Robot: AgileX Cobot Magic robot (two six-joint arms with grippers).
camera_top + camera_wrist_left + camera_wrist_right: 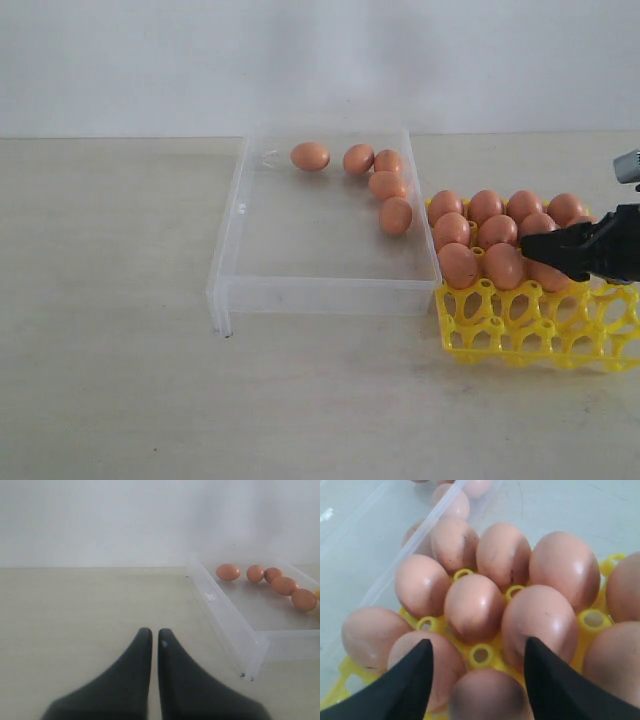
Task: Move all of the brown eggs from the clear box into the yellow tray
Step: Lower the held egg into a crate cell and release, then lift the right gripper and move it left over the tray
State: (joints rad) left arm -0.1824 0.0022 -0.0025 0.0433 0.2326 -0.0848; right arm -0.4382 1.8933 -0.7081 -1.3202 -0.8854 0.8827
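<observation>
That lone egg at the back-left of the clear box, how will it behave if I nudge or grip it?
The lone egg is smooth, oval and lying on its side on the bare floor of the clear box, so a nudge would probably roll it in a curve. Its rounded shell may slip from a tight pinch and likely cracks easily; grip gently.

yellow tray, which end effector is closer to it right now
Right. The right end effector is directly over the yellow tray, jaws open. The left end effector is shut above the table, with the clear box between it and the tray.
</observation>
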